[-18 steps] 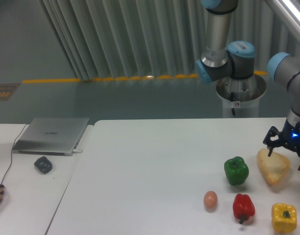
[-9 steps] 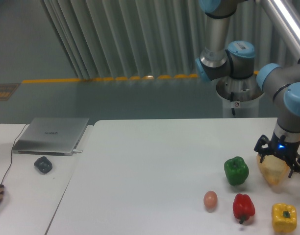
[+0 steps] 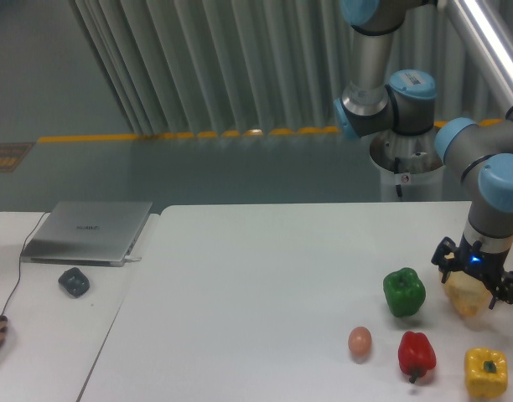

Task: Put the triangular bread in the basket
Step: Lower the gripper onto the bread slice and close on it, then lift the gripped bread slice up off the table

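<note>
This looks like a robotics lab or test hall. The gripper (image 3: 477, 277) belongs to an industrial arm (image 3: 491, 201) mounted on a pedestal (image 3: 410, 163) just behind it, at a plain white table (image 3: 256, 276). Beyond the claw run grey corrugated wall panels (image 3: 198, 67) and a grey floor with a yellow safety line (image 3: 189, 135). Far to the claw's left sit a closed laptop (image 3: 89, 231) and a mouse (image 3: 74, 281).
</note>
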### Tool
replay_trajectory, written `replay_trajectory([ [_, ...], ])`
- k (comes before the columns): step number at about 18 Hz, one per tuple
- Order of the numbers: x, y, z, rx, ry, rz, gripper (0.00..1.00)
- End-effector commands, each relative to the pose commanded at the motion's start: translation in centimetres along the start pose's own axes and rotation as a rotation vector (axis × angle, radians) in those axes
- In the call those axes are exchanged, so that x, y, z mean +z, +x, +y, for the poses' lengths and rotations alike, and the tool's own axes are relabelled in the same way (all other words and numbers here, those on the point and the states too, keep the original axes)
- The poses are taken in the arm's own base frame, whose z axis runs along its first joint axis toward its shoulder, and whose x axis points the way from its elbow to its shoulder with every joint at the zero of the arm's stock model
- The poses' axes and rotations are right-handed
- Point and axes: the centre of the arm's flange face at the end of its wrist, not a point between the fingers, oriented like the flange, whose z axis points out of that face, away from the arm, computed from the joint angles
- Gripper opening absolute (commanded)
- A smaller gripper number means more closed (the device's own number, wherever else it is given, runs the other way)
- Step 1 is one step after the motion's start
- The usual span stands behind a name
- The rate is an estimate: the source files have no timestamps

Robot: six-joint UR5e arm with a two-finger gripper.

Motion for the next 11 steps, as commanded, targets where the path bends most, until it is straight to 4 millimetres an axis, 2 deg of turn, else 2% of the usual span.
replay_trajectory([
  [5,0.37,0.06,-0.19,0.003,-0.004,0.005,0.99],
  [8,0.48,0.05,-0.19,0.001,-0.006,0.007,0.87],
  [11,1.01,0.13,-0.12,0.003,-0.011,0.015,0.80],
])
